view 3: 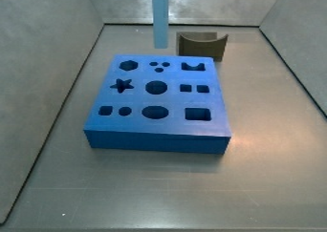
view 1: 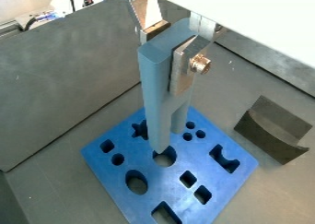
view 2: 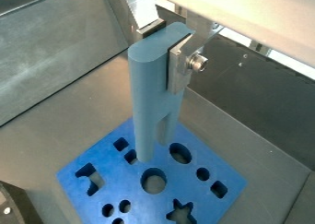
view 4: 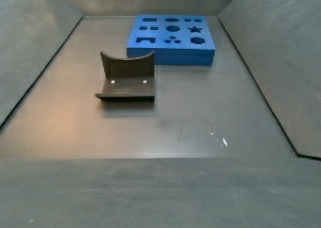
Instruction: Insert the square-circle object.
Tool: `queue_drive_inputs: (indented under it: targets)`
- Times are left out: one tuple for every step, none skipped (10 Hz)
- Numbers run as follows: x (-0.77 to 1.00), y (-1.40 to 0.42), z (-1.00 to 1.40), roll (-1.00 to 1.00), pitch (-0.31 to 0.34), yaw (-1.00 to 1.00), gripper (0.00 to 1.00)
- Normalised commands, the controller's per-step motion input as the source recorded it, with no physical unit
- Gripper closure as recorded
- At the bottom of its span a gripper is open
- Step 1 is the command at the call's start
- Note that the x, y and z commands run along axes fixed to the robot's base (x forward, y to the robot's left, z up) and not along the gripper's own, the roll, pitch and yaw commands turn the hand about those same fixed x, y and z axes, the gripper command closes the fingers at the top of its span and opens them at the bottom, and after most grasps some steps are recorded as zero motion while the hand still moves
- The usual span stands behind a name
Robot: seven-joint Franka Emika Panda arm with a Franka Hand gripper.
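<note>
My gripper [view 1: 170, 53] is shut on a tall blue-grey peg [view 1: 160, 108], rounded on one side and flat on the other: the square-circle object. Both wrist views show it [view 2: 150, 108], with the gripper [view 2: 167, 46] clamped at its upper end. The peg hangs upright over the blue board [view 1: 215, 177] with shaped holes, its lower end near a round hole [view 2: 154, 182]. I cannot tell whether it touches the board. In a side view the peg [view 3: 160, 16] comes down from the top above the board's far edge [view 3: 160, 140]; the gripper is out of frame there.
A dark olive-brown bracket with a concave scoop, the fixture [view 4: 126, 77], stands on the floor beside the board [view 4: 175, 55]. It also shows in a side view [view 3: 202, 47] and a wrist view [view 1: 274, 128]. Grey walls enclose the floor.
</note>
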Motion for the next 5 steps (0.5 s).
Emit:
queue_drive_inputs:
  targets:
    - [0.0, -0.04, 0.0, 0.0, 0.0, -0.44, 1.0]
    - [-0.21, 0.0, -0.09, -0.05, -0.066, -0.91, 1.0]
    - [0.0, 0.0, -0.15, -0.04, -0.067, -1.0, 1.0]
    - [0.0, 0.0, -0.15, -0.03, -0.061, -1.0, 1.0]
    - [0.0, 0.0, -0.15, -0.04, -0.061, -1.0, 1.0]
